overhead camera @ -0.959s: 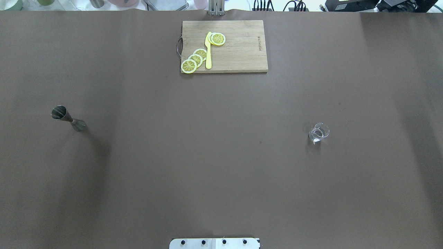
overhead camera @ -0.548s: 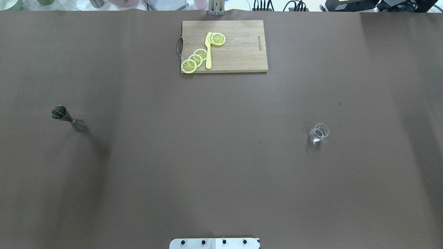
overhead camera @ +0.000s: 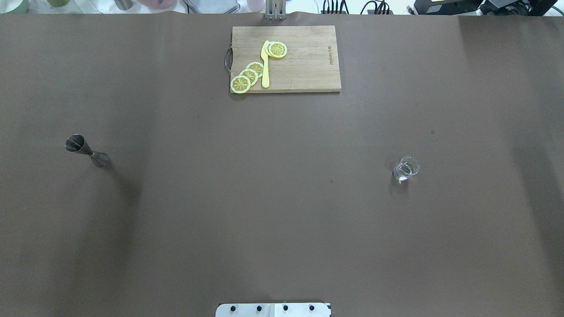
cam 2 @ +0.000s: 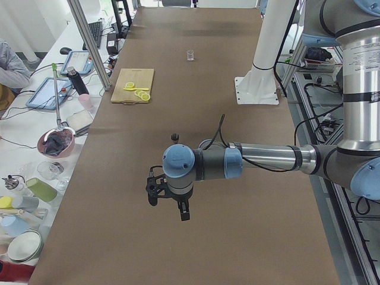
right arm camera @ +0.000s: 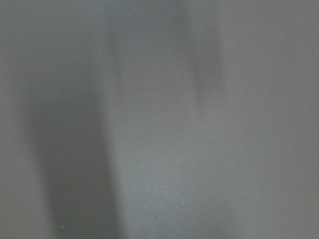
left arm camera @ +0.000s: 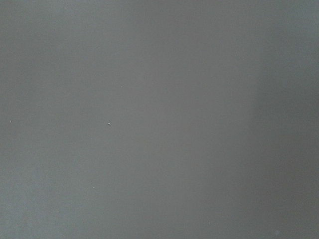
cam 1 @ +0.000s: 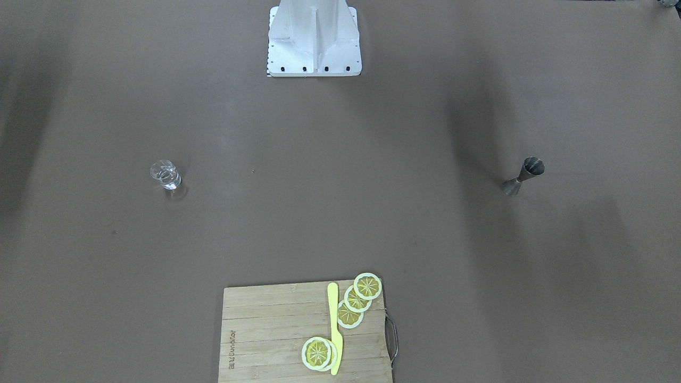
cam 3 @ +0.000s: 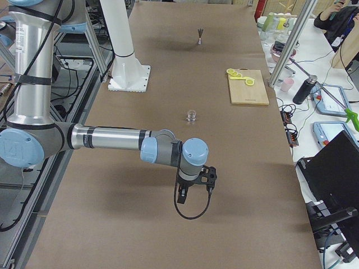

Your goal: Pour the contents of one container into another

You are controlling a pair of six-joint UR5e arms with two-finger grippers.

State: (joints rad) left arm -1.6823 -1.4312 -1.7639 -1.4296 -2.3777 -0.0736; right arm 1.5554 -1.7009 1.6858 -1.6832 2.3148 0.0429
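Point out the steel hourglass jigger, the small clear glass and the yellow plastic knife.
steel hourglass jigger (overhead camera: pixel 87 150): overhead view, upper cone near the waist.
small clear glass (overhead camera: pixel 406 169): overhead view, middle of its wall.
yellow plastic knife (overhead camera: pixel 265 66): overhead view, middle of its length.

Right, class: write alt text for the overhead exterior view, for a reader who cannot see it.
A metal jigger stands on the left of a brown table and a small clear glass on the right. At the far edge, a wooden cutting board holds lemon slices and a yellow knife.
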